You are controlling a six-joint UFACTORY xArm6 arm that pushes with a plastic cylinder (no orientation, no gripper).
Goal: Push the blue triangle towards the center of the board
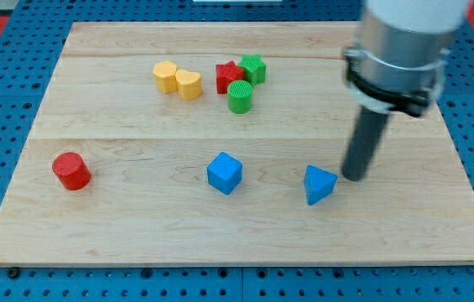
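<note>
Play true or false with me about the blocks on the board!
1. My tip is just to the view's right of the blue triangle. True.
2. The red cylinder sits among the green blocks. False: it stands alone near the view's left edge.
3. The blue cube lies to the view's left of the blue triangle. True.
4. The two yellow blocks are at the view's bottom. False: they sit side by side near the top.
5. The red star sits beside the green star. True.
</note>
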